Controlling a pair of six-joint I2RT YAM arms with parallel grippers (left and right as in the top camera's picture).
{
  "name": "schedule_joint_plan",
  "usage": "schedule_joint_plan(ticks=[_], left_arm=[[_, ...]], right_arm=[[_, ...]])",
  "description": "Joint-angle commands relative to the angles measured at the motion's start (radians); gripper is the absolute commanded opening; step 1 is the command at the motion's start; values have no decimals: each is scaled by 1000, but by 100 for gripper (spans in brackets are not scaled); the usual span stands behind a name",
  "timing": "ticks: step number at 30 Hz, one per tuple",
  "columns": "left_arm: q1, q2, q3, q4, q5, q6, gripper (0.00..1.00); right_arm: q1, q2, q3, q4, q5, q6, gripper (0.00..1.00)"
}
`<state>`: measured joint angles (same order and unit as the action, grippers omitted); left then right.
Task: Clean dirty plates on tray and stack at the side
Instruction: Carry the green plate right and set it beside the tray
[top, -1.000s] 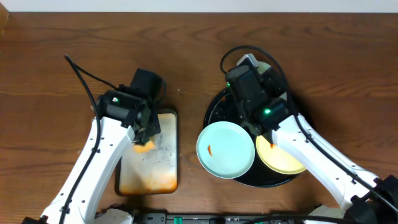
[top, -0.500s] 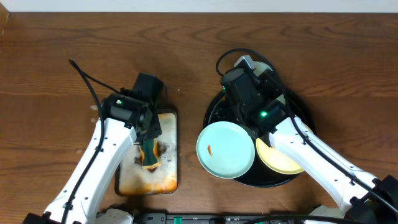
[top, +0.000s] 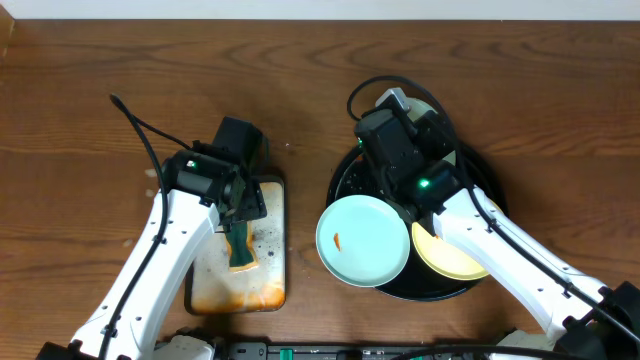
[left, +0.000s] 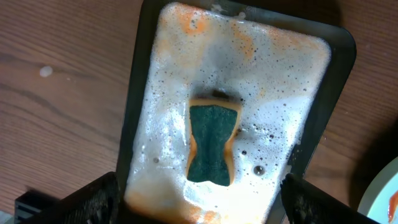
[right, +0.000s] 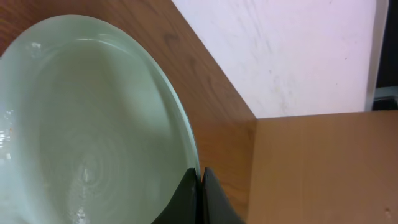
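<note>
Above the soapy pan (top: 270, 288) my left gripper (top: 244, 208) hangs open and empty. A green-topped sponge (top: 240, 250) lies flat in the foam below it, seen in the left wrist view as the sponge (left: 211, 146) ahead of the gripper (left: 200, 205). My right gripper (right: 200, 177) is shut on the rim of a pale plate (right: 93, 124), held tilted up over the back of the black tray (top: 348, 182). A light-blue plate (top: 362, 240) with an orange smear rests on the tray's left front. Beside it a pale yellow plate (top: 452, 256) lies partly under my right arm.
The rectangular pan (left: 138, 93) is rusty orange along its near end and full of white foam. Brown table wood surrounds pan and tray. A white wall and a brown cardboard surface (right: 317, 168) show behind the held plate.
My left gripper opened and let go of the sponge, which now lies flat in the pan's foam. The right arm with its plate has hardly moved.
</note>
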<state>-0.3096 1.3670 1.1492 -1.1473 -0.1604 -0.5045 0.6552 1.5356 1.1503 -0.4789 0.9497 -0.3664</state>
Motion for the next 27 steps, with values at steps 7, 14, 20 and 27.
schedule_joint_plan(ticks=[7, 14, 20, 27], left_arm=[[3, -2, -10, -2, -8, -6, 88], [3, -2, -10, -2, -8, -6, 88], [3, -2, -10, -2, -8, -6, 88], [3, -2, -10, -2, -8, -6, 88]], right_arm=[[-5, -33, 20, -19, -31, 67, 1], [3, -39, 20, -33, -21, 69, 1], [11, -45, 20, -26, 0, 85, 1], [10, -48, 20, 8, -9, 82, 1]])
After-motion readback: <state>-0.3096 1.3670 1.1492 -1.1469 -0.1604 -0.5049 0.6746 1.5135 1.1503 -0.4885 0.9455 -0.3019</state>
